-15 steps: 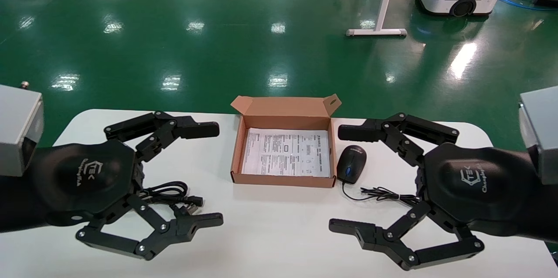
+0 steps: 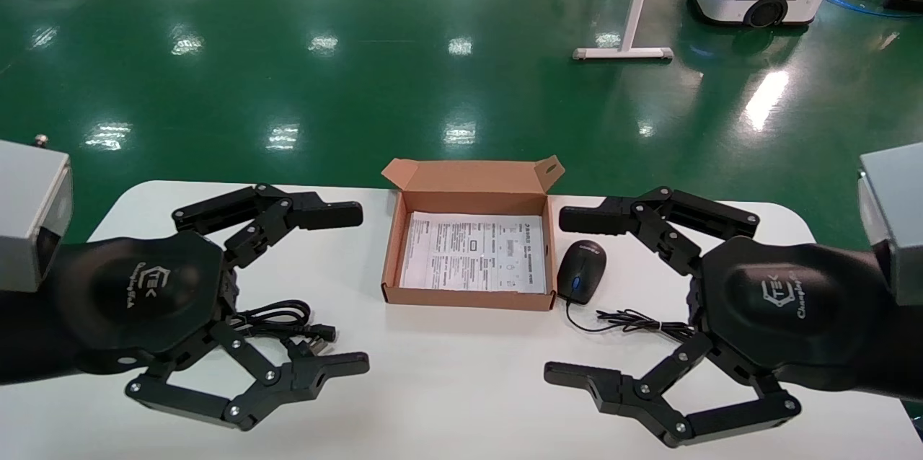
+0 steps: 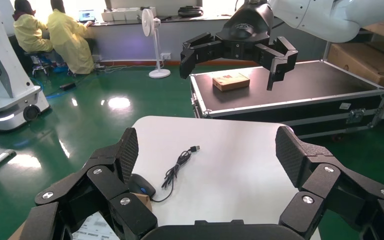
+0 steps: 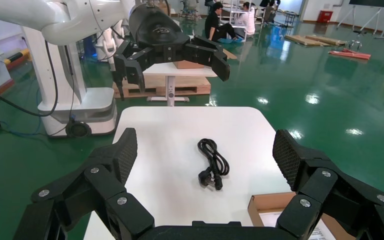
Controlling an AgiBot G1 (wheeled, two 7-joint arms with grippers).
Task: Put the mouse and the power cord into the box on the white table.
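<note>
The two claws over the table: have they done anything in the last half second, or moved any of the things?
Nothing visibly changed. The left gripper and the right gripper hang open over the white table, the mouse lies beside the box, and the power cord lies untouched.

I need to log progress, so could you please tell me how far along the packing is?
Nothing is packed yet. The box lies open, holding only its printed sheet. Neither open end effector, left or right, holds anything. The mouse and power cord remain on the white table; both must still go in.
</note>
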